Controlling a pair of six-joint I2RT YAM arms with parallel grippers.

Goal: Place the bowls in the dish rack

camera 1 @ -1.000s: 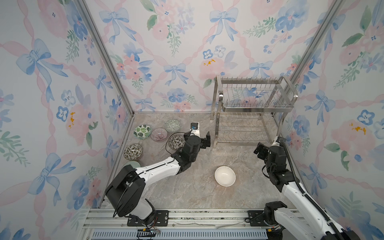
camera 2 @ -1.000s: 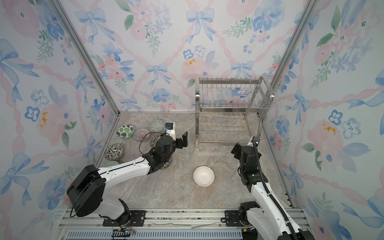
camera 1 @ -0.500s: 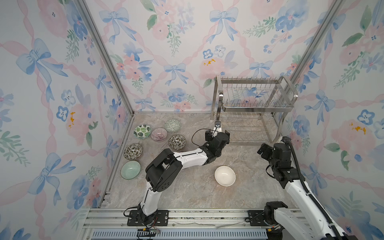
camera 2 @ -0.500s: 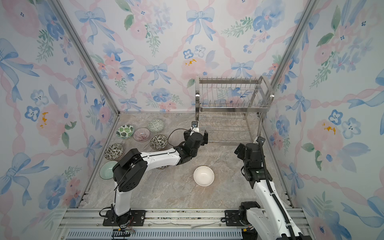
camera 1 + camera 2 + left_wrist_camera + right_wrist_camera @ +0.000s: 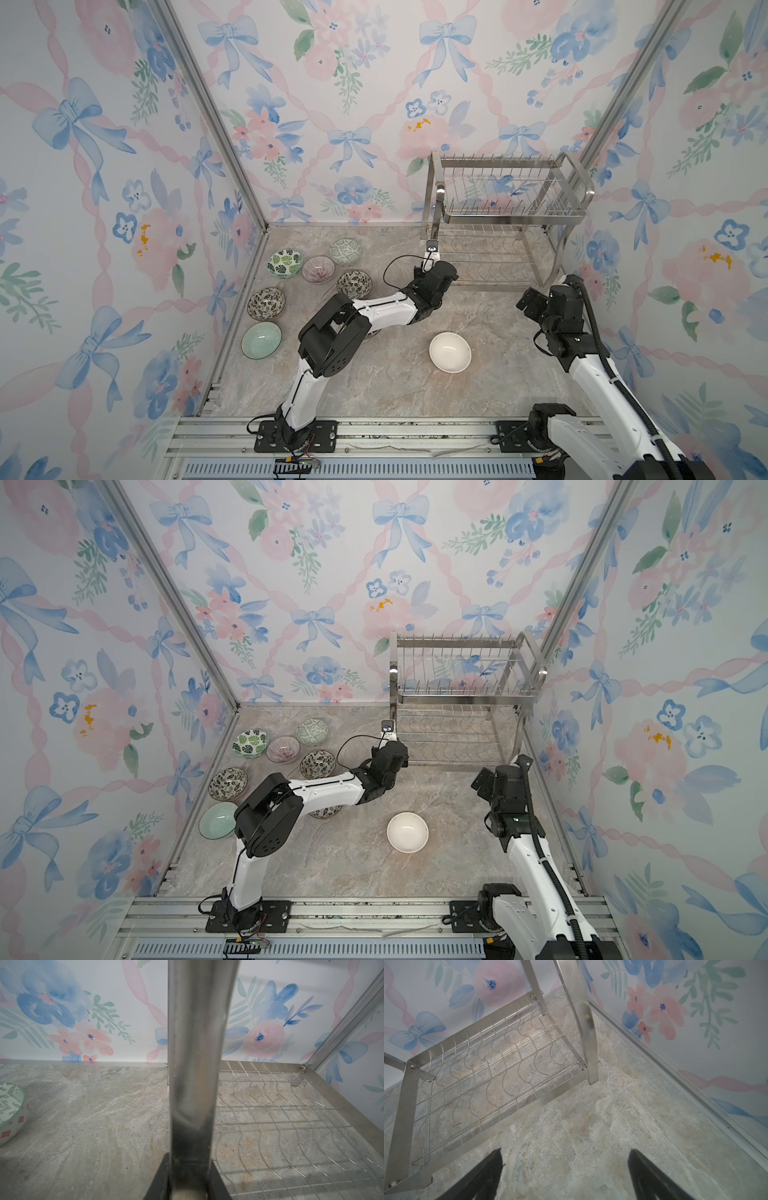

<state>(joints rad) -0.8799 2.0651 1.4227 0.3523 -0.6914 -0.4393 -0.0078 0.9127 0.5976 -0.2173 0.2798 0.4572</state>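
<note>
The dish rack [image 5: 507,208] stands at the back right of the bench [image 5: 478,399], against the rear wall [image 5: 353,124]. The bowls all sit on the bench: a white bowl [image 5: 450,352] alone in front of the rack, the patterned bowls [image 5: 318,269] clustered by the left wall [image 5: 104,208]. The left tool [image 5: 189,1180] is clamped narrow on the rack's flat front leg [image 5: 195,1064] on the bowls' side, a finger against each face. The right tool [image 5: 565,1151] gapes wide, holding nothing, above the bench near the rack's other front leg.

Eight bowls [image 5: 407,832], one half-hidden — one dish rack [image 5: 465,694].
</note>
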